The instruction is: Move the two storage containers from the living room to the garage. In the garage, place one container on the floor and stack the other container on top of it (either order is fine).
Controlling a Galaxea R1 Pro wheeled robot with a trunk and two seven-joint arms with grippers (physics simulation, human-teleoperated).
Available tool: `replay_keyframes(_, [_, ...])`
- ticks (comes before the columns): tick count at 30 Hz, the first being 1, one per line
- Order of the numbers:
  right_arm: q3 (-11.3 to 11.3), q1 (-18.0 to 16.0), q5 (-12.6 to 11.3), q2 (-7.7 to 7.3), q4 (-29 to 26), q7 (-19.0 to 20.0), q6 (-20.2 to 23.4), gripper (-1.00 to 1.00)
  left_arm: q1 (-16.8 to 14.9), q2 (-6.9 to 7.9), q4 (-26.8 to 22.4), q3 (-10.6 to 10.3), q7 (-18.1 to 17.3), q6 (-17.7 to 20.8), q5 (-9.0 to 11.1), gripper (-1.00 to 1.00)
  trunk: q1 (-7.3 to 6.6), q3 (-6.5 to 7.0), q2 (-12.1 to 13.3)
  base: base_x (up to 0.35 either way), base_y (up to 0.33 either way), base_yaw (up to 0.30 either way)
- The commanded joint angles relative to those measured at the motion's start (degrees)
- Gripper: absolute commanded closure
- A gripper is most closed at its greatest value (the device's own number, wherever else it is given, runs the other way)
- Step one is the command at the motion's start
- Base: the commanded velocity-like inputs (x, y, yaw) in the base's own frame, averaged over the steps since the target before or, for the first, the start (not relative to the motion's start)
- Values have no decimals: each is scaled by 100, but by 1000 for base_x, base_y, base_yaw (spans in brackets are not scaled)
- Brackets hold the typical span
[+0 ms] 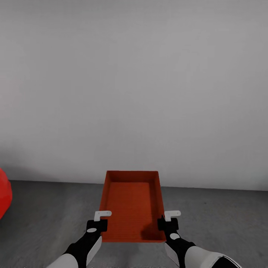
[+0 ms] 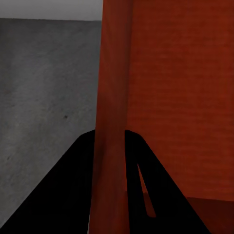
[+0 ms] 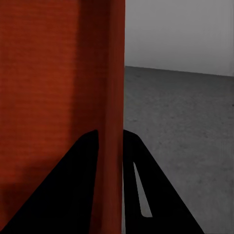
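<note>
One orange-red storage container [image 1: 130, 204], open-topped and empty, sits straight ahead of me over the dark grey garage floor [image 1: 48, 216], close to the white wall. My left gripper [image 1: 99, 222] is shut on its left wall, and my right gripper [image 1: 169, 220] is shut on its right wall. In the left wrist view the thin orange wall [image 2: 114, 97] runs between the black fingers [image 2: 73, 185] of the left gripper [image 2: 109, 136]. The right wrist view has the opposite wall [image 3: 109, 87] clamped in the right gripper [image 3: 109, 136]. Whether the container's base touches the floor I cannot tell.
A plain white-grey wall [image 1: 134, 93] rises just beyond the container. A rounded red part of the car [image 1: 3, 193] juts in at the left edge. Grey floor spreads to both sides of the container.
</note>
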Motion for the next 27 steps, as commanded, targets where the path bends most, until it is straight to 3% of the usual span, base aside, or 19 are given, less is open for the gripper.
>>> replay_keyframes(1, [-376, -5, -149, 0, 87, -26, -39, 100, -7, 5, -33, 68, 58, 2, -41, 100, 1, -16, -6, 0, 0, 0])
replay_keyframes(27, [-384, -5, -144, 0, 87, -26, -41, 100, -7, -52, -53, 77, 67, 3, -36, 100, 1, -252, -6, 0, 0, 0])
